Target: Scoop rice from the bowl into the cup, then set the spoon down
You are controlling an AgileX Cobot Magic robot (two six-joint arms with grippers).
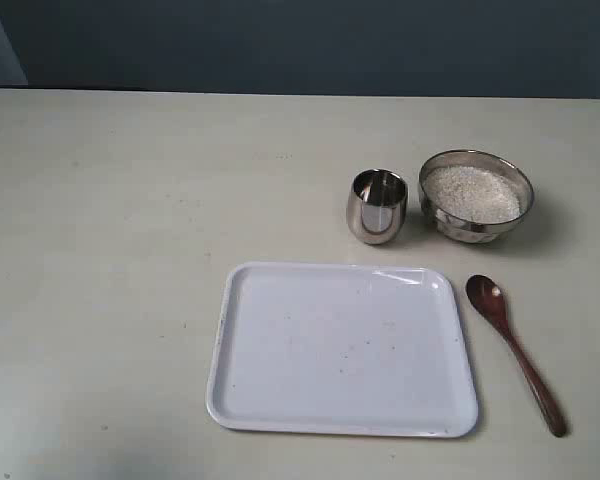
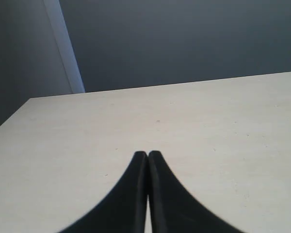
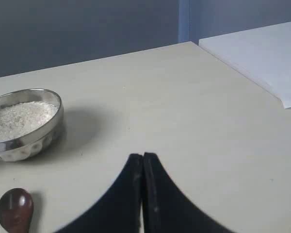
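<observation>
The steel bowl (image 1: pixel 476 195) stands at the back right of the table, holding a heap of white rice (image 1: pixel 472 193). Just left of it stands the small steel cup (image 1: pixel 377 206), with no rice showing in it. The dark wooden spoon (image 1: pixel 515 350) lies flat on the table right of the tray, head toward the bowl. Neither gripper shows in the exterior view. My right gripper (image 3: pixel 143 155) is shut and empty, above bare table; the bowl (image 3: pixel 24 124) and the spoon's head (image 3: pixel 14 209) show off to one side in its view. My left gripper (image 2: pixel 147 154) is shut on nothing over bare table.
A white rectangular tray (image 1: pixel 343 350) lies in front of the cup, nothing on it. The beige table (image 1: pixel 110 250) ends at a dark wall behind. A white sheet-like surface (image 3: pixel 262 53) shows at the edge of the right wrist view.
</observation>
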